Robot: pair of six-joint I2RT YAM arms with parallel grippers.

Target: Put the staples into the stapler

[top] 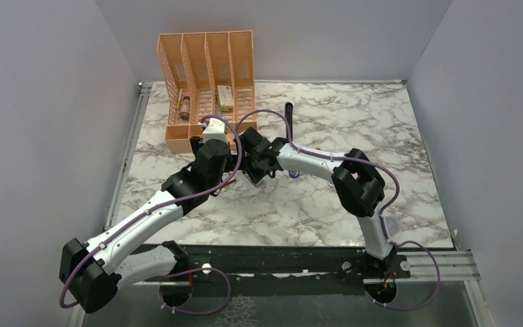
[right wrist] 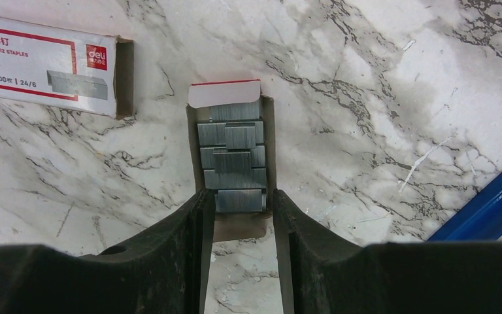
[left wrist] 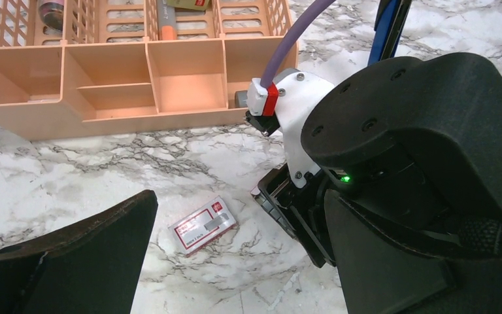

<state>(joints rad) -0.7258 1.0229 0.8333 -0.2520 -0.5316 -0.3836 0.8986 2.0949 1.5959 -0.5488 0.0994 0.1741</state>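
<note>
Staples [right wrist: 232, 157]: grey metal strips stacked unevenly in brown cardbd tray [right wrist: 269, 131].

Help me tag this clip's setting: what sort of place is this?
Probably a robot test cell set up as an office desk: plain grey walls box in a marble-look table, which holds an orange desk organizer, a staple box and a staple tray.

Overhead rear view, close wrists, right one at staple tray [left wrist: 202, 224]
</note>
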